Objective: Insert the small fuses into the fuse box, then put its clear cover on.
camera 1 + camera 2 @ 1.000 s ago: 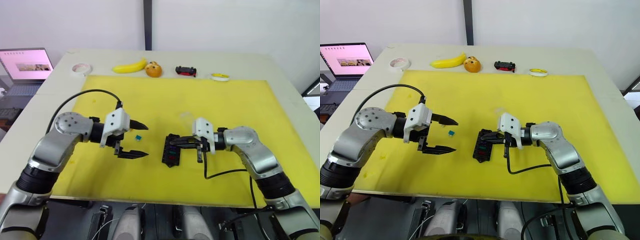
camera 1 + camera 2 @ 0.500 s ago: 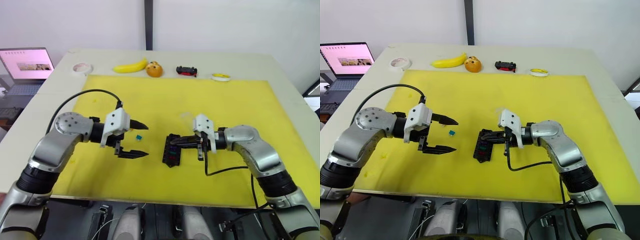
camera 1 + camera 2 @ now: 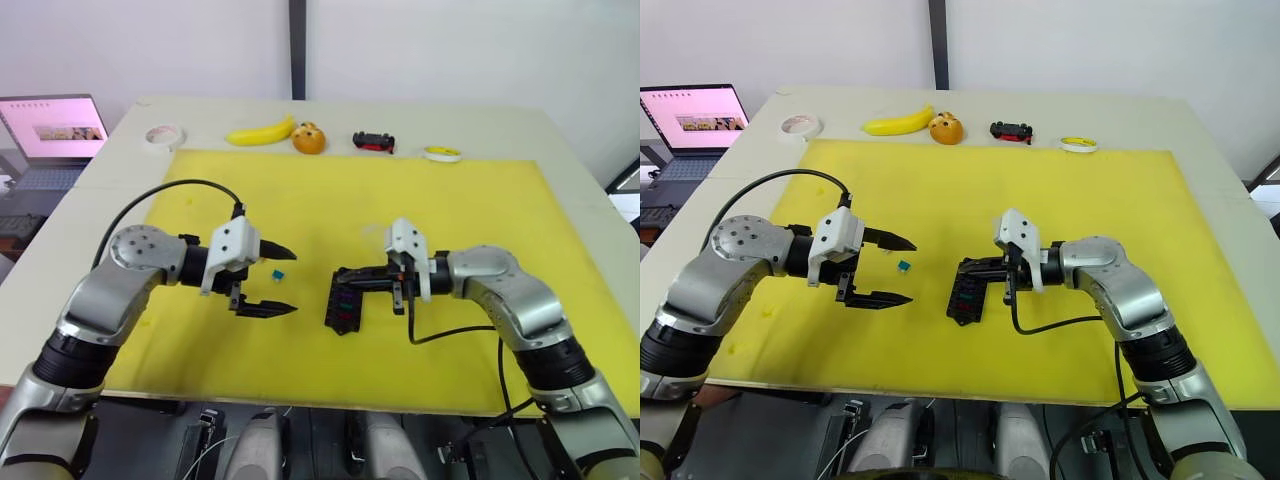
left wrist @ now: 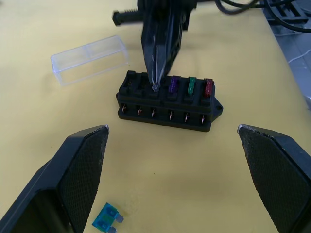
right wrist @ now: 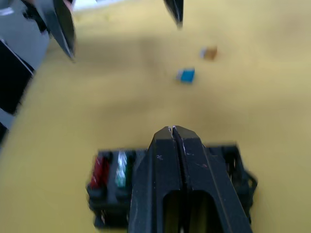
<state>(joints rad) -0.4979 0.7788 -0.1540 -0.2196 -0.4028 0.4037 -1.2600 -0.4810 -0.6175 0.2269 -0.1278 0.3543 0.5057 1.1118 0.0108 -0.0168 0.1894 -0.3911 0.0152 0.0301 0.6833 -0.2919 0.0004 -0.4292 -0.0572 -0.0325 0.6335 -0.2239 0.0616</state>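
Three fuses (image 4: pixel 190 86) (purple, green, red) sit in the fuse box (image 4: pixel 167 102).

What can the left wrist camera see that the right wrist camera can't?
Left wrist view's extras: the clear cover lying beside the fuse box, and a purple fuse in its slot. Right wrist view's extra: a brown fuse loose on the yellow mat. Both share the fuse box, its green fuse and red fuse, the loose teal fuse, and the shut right pincer over the box.
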